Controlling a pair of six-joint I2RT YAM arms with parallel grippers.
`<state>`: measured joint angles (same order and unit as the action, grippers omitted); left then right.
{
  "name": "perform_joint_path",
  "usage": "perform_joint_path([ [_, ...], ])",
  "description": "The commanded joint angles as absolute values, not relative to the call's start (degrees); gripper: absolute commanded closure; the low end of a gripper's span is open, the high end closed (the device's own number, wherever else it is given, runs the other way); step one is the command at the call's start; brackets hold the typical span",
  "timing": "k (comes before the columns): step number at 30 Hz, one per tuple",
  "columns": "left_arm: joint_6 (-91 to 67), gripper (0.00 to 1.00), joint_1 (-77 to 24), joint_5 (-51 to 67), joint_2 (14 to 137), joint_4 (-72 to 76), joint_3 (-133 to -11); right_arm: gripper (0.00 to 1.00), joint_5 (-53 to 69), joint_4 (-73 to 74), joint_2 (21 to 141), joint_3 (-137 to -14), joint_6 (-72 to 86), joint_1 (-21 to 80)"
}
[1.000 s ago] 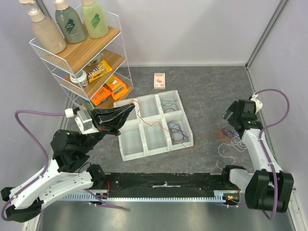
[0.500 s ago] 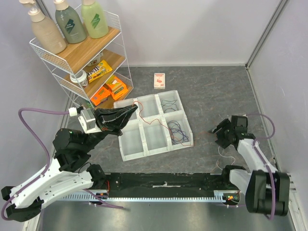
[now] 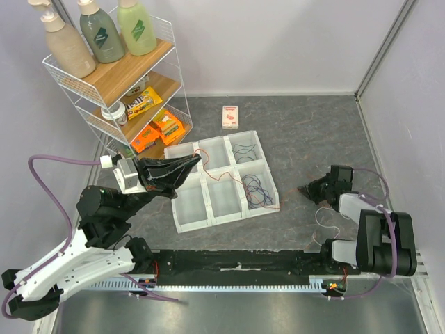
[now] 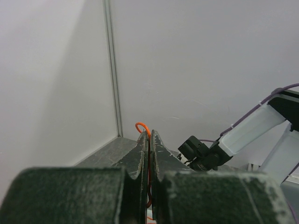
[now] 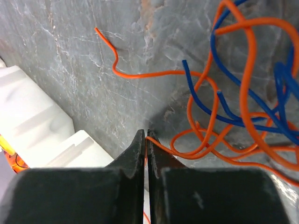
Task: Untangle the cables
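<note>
Top view: the left gripper (image 3: 192, 163), raised over the tray (image 3: 182, 224), and the right gripper (image 3: 308, 191), low on the surface (image 3: 306, 132), appear joined by the orange cable (image 3: 224, 177), whose long axis runs left to right across the tray. Left wrist view: the left gripper is clamped on the orange cable, which loops above its tips. Right wrist view: the right gripper is closed on an orange strand; the tangle (image 5: 261, 126) lies on the surface just right of its tips, nearer the right arm.
</note>
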<state>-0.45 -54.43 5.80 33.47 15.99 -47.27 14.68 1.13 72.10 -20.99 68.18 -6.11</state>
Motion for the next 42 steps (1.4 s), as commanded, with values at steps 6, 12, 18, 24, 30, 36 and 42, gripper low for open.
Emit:
perform_joint_path([
  [6,-1.67,0.98,-54.32,4.66,33.84,17.32,-47.81,1.0,17.4,15.96,65.6,-43.56,49.15,-6.76],
  [12,-2.11,0.98,-54.23,4.92,34.19,17.31,-47.81,1.0,8.63,31.27,52.57,-69.14,36.93,-7.29],
  [18,-1.93,0.98,-54.32,4.13,33.93,17.31,-47.72,1.0,1.76,38.14,51.33,-74.8,33.22,-7.29],
  [24,-1.41,0.98,-54.23,3.08,33.84,17.32,-47.55,1.0,-2.38,39.11,50.98,-78.04,30.24,-7.29],
  [30,-2.2,0.98,-54.32,2.64,36.03,15.48,-48.77,1.0,23.68,35.44,54.4,-73.24,27.34,-6.33],
  [36,-7.2,0.98,-54.4,-5.87,43.67,9.33,-52.38,1.0,30.59,26.9,56.51,-64.69,28.56,14.98],
  [42,-18.43,0.98,-55.46,-19.41,46.76,-2.17,-53.54,1.0,22.6,21.46,59.59,-66.27,31.46,34.34],
])
